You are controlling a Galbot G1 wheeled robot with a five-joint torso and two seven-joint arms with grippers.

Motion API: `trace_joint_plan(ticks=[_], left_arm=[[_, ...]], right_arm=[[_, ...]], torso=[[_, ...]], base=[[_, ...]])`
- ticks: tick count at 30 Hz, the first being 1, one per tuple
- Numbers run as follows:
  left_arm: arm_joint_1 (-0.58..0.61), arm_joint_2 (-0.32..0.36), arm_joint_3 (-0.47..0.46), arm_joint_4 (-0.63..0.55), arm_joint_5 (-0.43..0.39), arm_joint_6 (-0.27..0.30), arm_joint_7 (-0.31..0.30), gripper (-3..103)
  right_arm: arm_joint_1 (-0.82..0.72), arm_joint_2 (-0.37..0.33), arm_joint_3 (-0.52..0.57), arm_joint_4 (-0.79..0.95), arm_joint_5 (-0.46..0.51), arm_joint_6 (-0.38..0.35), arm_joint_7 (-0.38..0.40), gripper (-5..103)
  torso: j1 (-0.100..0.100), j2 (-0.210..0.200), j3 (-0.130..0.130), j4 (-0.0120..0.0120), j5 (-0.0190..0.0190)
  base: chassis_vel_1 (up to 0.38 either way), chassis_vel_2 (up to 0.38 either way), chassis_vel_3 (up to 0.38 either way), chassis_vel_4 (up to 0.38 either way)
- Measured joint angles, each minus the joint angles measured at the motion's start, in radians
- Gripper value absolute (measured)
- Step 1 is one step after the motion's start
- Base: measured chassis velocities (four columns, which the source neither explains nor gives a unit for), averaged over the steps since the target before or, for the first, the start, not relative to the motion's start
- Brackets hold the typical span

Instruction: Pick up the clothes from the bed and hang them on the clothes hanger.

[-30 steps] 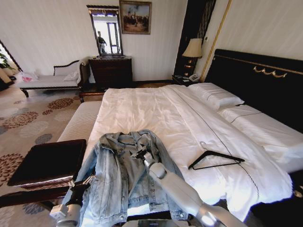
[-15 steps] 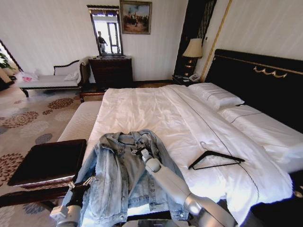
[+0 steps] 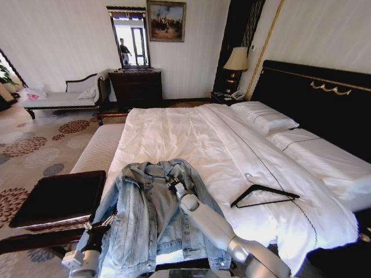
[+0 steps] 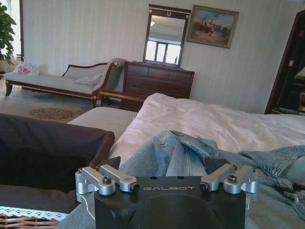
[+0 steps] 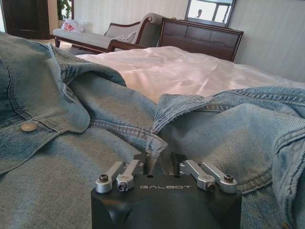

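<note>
Head view: denim jacket (image 3: 153,211) lies spread at the near end of the bed (image 3: 191,136), collar away from you. Black hanger (image 3: 264,195) sits on the duvet to the jacket's right, well apart from it. Your right claw (image 3: 172,183) is down on the fabric just under the collar. Left claw (image 3: 99,227) is at the jacket's left edge, next to the dark bench (image 3: 58,197).

Left wrist view: left claw (image 4: 167,168) is held above the bed; its fingers are wide apart.

Right wrist view: right claw (image 5: 162,160) has fingers nearly together with a fold of the placket between them; looks pinched, not certain.

Step, as I read it: grasping the jacket; nothing lifted yet. Next, confirm the pinch holds before raising, and keep the collar area free for the hanger.
</note>
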Motion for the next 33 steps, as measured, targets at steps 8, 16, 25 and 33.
trace_joint_plan(ticks=[8, 16, 25, 33], left_arm=[[0.003, 0.001, -0.006, 0.003, -0.011, 0.0, 0.0, 100], [0.007, 0.0, -0.007, -0.007, -0.013, 0.0, 0.0, 100], [0.0, 0.006, 0.0, -0.018, -0.013, 0.009, -0.002, 100], [-0.004, 0.011, 0.017, -0.03, -0.005, 0.02, -0.004, 100]], right_arm=[[0.0, -0.009, 0.0, 0.034, 0.021, 0.001, 0.02, 2], [-0.017, -0.023, 0.031, 0.159, 0.201, -0.04, 0.059, 1], [0.012, -0.065, 0.097, 0.198, 0.316, -0.081, 0.101, 1], [0.07, -0.07, 0.108, 0.091, 0.315, -0.085, 0.11, 1]], torso=[[0.0, 0.0, 0.0, -0.0001, -0.0001], [0.0, 0.0, 0.0, 0.0, 0.0], [0.0, 0.0, 0.0, -0.0001, 0.0], [0.0, 0.0, 0.0, 0.0001, 0.0001]], base=[[0.0, 0.0, 0.0, 0.0], [0.0, 0.0, 0.0, 0.0], [0.0, 0.0, 0.0, 0.0], [0.0, 0.0, 0.0, 0.0]])
